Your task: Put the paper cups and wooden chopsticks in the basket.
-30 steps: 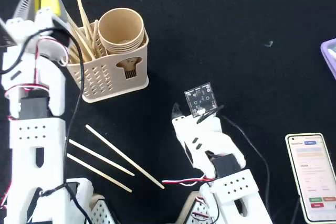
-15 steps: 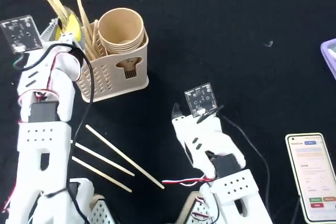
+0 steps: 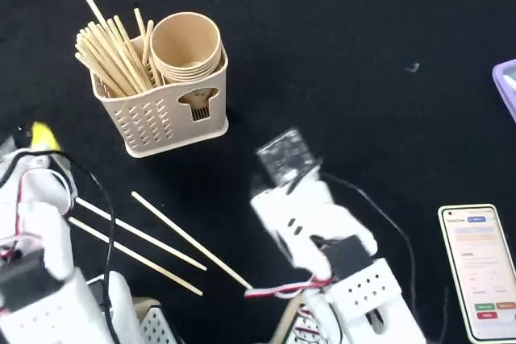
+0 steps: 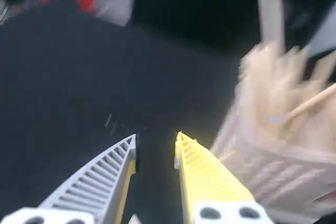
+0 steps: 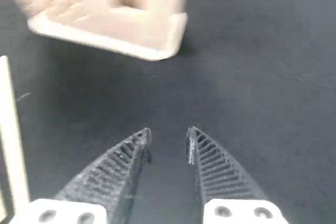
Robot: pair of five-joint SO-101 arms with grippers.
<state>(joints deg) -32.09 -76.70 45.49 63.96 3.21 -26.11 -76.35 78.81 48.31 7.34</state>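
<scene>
Basket (image 3: 165, 110) sits far-left on the black table (image 3: 363, 54) with the stacked paper cups (image 3: 186, 44) and a bunch of chopsticks (image 3: 113, 50) inside; three loose chopsticks (image 3: 161, 239) lie in front of it, between the arms. Left gripper (image 4: 155, 142) and right gripper (image 5: 169, 132) are both empty, fingers a narrow gap apart (nothing pinched), with wide bare table to the right, out to a phone (image 3: 480, 267) at the edge.

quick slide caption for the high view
Basket holding paper cups and a bundle of chopsticks, three loose chopsticks on the black table.
</scene>
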